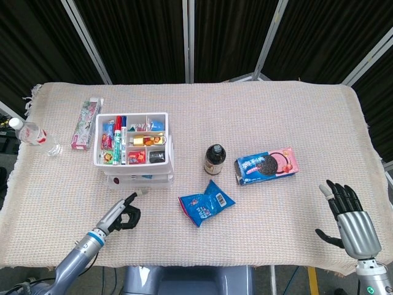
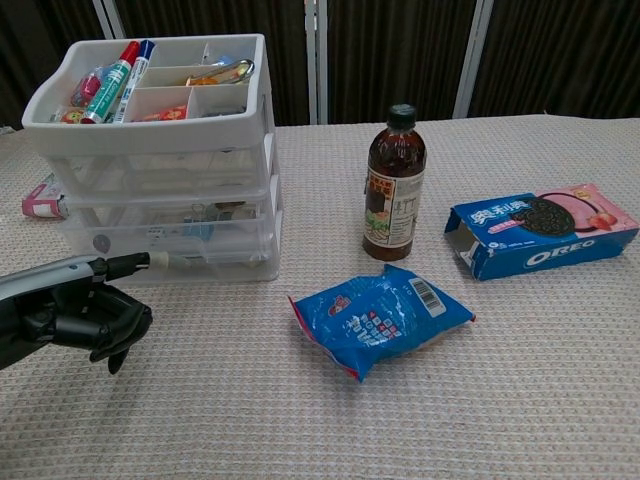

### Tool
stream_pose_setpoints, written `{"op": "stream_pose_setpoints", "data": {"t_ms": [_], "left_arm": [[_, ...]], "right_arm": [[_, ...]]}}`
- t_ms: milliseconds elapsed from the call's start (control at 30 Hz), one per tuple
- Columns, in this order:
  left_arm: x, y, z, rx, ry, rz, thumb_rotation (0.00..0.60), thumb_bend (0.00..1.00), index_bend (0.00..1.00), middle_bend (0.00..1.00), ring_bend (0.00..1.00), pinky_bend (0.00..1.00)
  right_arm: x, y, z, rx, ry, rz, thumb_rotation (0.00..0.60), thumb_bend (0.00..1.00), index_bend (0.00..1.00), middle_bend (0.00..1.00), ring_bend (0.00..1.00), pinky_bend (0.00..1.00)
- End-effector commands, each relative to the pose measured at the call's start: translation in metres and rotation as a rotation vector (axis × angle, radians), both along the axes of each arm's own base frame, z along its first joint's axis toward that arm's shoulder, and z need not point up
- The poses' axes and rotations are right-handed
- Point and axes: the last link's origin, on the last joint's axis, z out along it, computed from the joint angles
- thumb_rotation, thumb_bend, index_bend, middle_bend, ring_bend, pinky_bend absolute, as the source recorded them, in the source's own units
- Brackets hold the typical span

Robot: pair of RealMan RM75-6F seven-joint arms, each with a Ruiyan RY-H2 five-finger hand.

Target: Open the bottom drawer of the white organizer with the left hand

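Drawing back from the white organizer, the left hand holds nothing — one finger points at the bottom drawer while the rest curl under. By the look of it the drawer already stands slightly out, so the pull seems under way; the next move calls for hooking its front and drawing it straight toward the table edge. The right hand rests spread and empty, well apart. Markers and small packets fill the top tray — clips and oddments show through the clear drawers.
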Motion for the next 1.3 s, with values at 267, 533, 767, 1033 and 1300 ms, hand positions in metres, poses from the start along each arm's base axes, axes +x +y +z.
{"op": "stream_pose_setpoints", "data": {"t_ms": [267, 533, 767, 1033, 1300], "left_arm": [[-0.019, -0.031, 0.036, 0.229, 0.216, -0.182, 0.6, 0.73, 0.07, 0.76, 0.76, 0.59], [-0.013, -0.028, 0.071, 0.445, 0.542, -0.244, 0.6, 0.73, 0.08, 0.8, 0.79, 0.6], [-0.014, -0.007, 0.078, 0.426, 0.669, -0.194, 0.6, 0.73, 0.16, 0.84, 0.83, 0.63], [-0.015, 0.009, 0.072, 0.37, 0.726, -0.169, 0.6, 0.73, 0.17, 0.85, 0.84, 0.64], [-0.011, 0.018, 0.062, 0.317, 0.722, -0.171, 0.6, 0.73, 0.16, 0.85, 0.84, 0.64]], "right_arm": [[0.0, 0.001, 0.0, -0.004, 0.002, 0.0, 0.6, 0.02, 0.0, 0.0, 0.0, 0.0], [0.001, 0.001, -0.001, -0.005, 0.004, 0.004, 0.6, 0.02, 0.0, 0.0, 0.0, 0.0], [0.001, 0.002, -0.001, -0.004, 0.005, 0.003, 0.6, 0.02, 0.0, 0.0, 0.0, 0.0], [0.001, 0.001, -0.002, -0.002, 0.008, 0.0, 0.6, 0.02, 0.0, 0.0, 0.0, 0.0], [0.0, 0.001, -0.002, -0.003, 0.007, -0.001, 0.6, 0.02, 0.0, 0.0, 0.0, 0.0]]}}
